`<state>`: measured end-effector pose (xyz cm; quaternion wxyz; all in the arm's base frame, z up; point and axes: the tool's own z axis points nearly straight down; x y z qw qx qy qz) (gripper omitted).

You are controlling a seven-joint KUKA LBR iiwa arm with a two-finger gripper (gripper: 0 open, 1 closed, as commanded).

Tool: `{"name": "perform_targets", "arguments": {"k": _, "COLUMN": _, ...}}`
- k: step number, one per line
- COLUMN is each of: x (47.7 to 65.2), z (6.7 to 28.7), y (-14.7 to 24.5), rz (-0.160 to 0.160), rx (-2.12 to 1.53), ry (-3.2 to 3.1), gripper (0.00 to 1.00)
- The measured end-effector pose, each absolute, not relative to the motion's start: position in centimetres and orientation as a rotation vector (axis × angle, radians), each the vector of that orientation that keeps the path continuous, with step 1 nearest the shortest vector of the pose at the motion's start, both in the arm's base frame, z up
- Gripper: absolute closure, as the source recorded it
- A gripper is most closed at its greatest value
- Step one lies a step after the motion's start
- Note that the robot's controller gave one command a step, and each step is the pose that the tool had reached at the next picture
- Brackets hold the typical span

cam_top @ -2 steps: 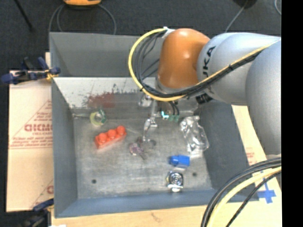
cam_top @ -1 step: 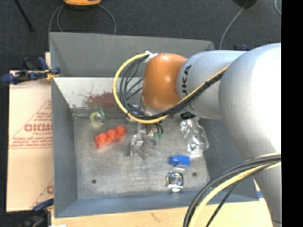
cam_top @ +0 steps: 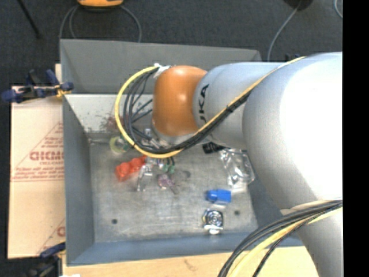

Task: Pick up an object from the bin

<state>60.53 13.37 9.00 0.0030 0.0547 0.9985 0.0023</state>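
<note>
Fingers (cam_top: 143, 179) look spread and empty, tips low near the floor of the bin (cam_top: 75, 172), centre-left of the frame; a red plastic piece (cam_top: 128, 169) lies just left of them. Best to shift left, straddle it squarely, then close

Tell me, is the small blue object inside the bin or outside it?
Inside. The small blue object lies on the floor of the bin, near the round metal piece.
</note>
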Motion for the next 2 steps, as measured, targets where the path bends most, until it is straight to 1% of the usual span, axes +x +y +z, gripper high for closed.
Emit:
{"name": "perform_targets", "arguments": {"k": 1, "x": 60.6, "z": 9.0, "y": 13.2, "rz": 0.006, "rx": 0.175, "ry": 3.130, "gripper": 1.00}}
{"name": "perform_targets", "arguments": {"k": 2, "x": 60.9, "z": 29.4, "y": 13.4, "rz": 0.007, "rx": 0.131, "ry": 3.127, "gripper": 1.00}}
